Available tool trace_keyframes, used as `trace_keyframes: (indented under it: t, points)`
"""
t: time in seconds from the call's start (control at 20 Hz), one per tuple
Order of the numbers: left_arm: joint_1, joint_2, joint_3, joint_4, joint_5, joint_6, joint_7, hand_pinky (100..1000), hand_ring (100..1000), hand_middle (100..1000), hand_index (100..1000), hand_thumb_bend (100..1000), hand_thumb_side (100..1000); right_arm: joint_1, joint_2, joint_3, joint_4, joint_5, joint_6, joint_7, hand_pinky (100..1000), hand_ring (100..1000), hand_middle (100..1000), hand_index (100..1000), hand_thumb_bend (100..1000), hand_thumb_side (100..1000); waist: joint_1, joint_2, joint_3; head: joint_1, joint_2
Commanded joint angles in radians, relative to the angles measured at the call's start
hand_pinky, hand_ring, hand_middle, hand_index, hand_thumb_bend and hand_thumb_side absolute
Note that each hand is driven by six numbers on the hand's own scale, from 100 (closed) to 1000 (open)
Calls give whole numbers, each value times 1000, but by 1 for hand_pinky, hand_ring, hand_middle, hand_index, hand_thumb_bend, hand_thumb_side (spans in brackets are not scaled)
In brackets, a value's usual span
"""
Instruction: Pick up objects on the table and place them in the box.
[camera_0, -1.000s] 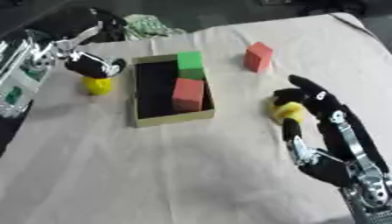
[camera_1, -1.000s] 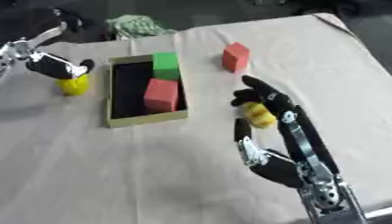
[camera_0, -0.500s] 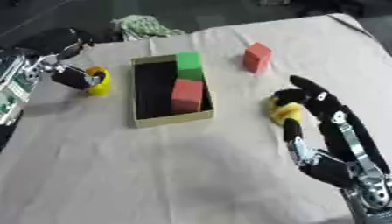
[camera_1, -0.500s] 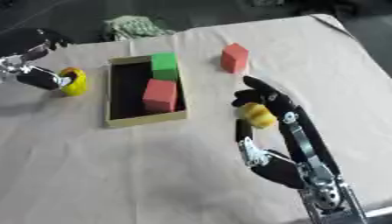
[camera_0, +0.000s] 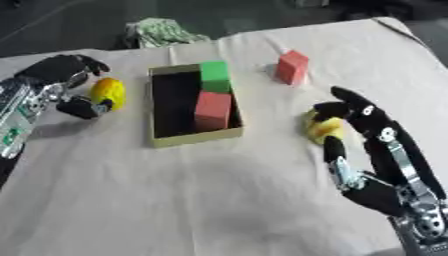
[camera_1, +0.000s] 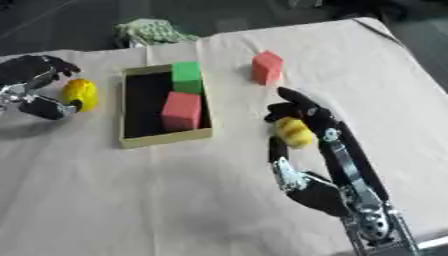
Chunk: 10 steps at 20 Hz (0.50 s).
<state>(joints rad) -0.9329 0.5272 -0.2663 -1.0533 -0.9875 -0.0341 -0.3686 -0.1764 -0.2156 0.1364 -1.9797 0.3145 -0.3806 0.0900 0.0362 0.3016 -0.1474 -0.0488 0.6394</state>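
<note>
1. The box (camera_0: 156, 140) sits a little left of the table's middle and already holds two blocks: a green block (camera_0: 213, 76) at its 12 o'clock end and a red block (camera_0: 213, 108) just below it. The left half of the box is bare.
2. The left hand (camera_0: 63, 80) is at 9 o'clock from the box, its fingers and thumb open at the side of a yellow object (camera_0: 108, 93), which rests on the cloth.
3. The right hand (camera_0: 367, 135) stands at 3 o'clock from the box, fingers fairly straight and apart, clamped on nothing. A second yellow object (camera_0: 322, 127) lies on the table well below its fingers.
4. A second red block (camera_0: 291, 66) rests on the table at about 2 o'clock from the box, well apart from both hands.
5. My judgement: two items are in and three are left. The left-hand one is nearest to going in; none of the three is yet picked up.
6. A green bundle (camera_0: 159, 31) lies at the far edge, at 12 o'clock.
</note>
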Motion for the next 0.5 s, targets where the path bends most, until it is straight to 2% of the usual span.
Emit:
trace_keyframes:
  t: [0.05, 0.25, 0.5]
  points:
    - [-12, 17, 13, -6, 0, -9, -17, 786, 719, 728, 896, 252, 353, -10, -9, -4, -20, -2, 0, -3, 814, 796, 637, 940, 100, 433, -3, -16, 0, 1, -14]
    - [-9, 20, 16, -12, -1, -13, -21, 763, 678, 674, 862, 222, 340, -10, -10, -5, -20, -2, 0, -4, 814, 796, 637, 940, 100, 433, -4, -16, 2, 0, -14]
    - [-5, 25, 17, -24, -4, -5, 24, 713, 601, 579, 787, 202, 320, -9, -11, -5, -20, -1, 0, -4, 814, 796, 637, 940, 100, 432, -4, -16, 4, -1, -13]
